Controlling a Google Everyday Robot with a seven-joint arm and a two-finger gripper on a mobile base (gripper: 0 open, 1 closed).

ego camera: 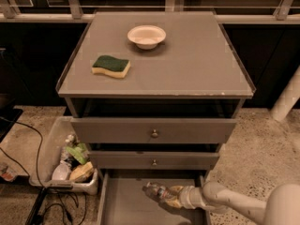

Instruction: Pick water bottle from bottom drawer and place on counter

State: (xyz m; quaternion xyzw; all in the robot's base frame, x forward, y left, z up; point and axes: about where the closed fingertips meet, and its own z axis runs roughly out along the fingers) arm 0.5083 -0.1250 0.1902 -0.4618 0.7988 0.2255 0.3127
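— What is holding what?

— The grey tray-like bottom drawer (123, 206) is pulled out at the foot of the cabinet. Just above its flat floor, toward the right side, the gripper holds the small clear plastic water bottle (156, 191), on its side and slanting. On the floor to the left of the cabinet stands a pale plastic bin (65, 188) crowded with odds and ends: a whitish container (61, 171), something green (78, 153) and a tan lump (82, 172). Up on the broad flat grey counter (197, 69) sit a shallow cream round bowl (146, 35) near the back and a green-topped yellow sponge (111, 66) to its front left, well apart from it.

— Anything hidden or hard to read?

— The drawer's front part is cut off by the lower edge of the view, and so is most of the white arm (234, 204) reaching in from the lower right. The open slot under the counter is too dark to see into. The bottle's label is only a faint coloured band.

— And the bottle against the gripper?

— The yellowish gripper (174, 198) is down inside the drawer, at the bottle's right end and touching it — the bottle points away to the upper left. It has closed on the bottle. Two grey drawer fronts with small round knobs (153, 134) are shut above.
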